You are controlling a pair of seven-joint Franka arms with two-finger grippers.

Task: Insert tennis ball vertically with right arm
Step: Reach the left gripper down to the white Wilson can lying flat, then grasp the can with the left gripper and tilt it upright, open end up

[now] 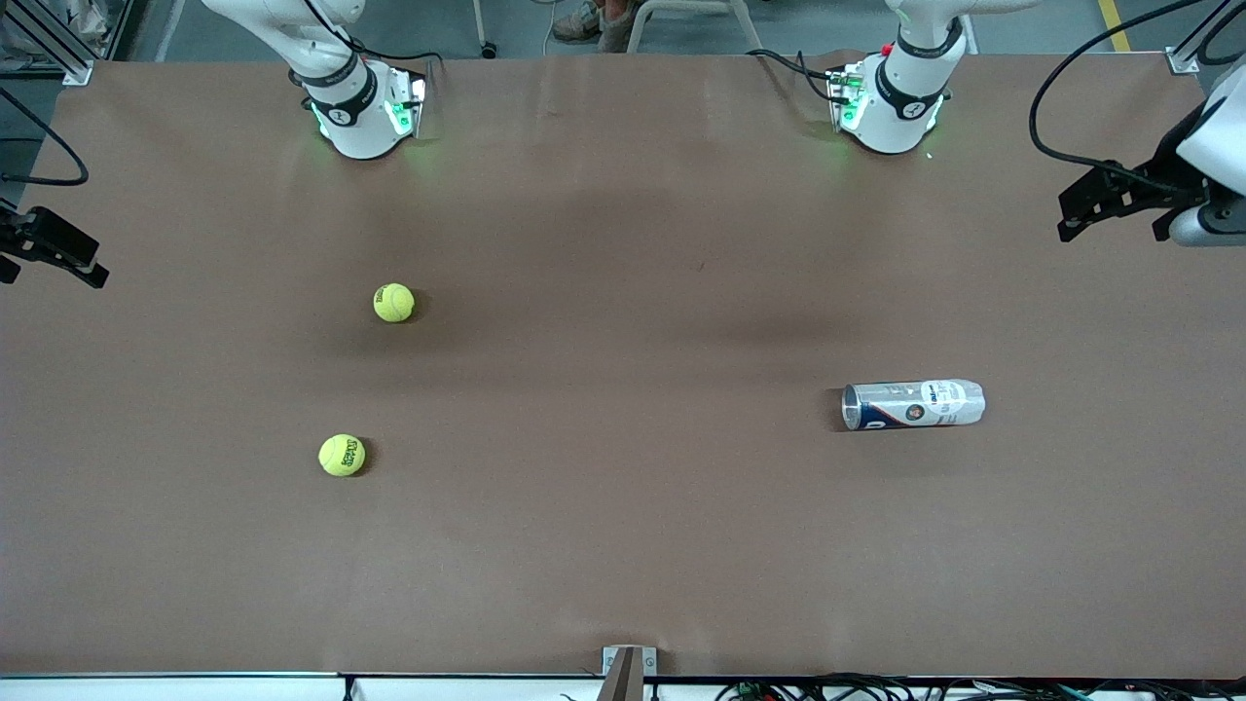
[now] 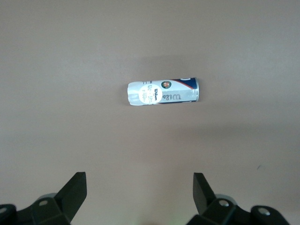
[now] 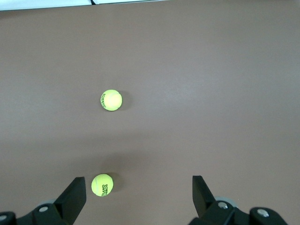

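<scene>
Can (image 2: 163,93) only in left wrist view, two balls (image 3: 111,100) in right.

The brown table (image 1: 623,545) carries two tennis balls (image 1: 393,302) (image 1: 342,455) — and a can (image 1: 913,404) on its side.

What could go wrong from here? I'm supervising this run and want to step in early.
The can lies on its side on the table, so a vertical insert may fail until it is stood up. Either tennis ball could roll off a poor grasp. Both the left gripper and right gripper are open, high over the table.
</scene>
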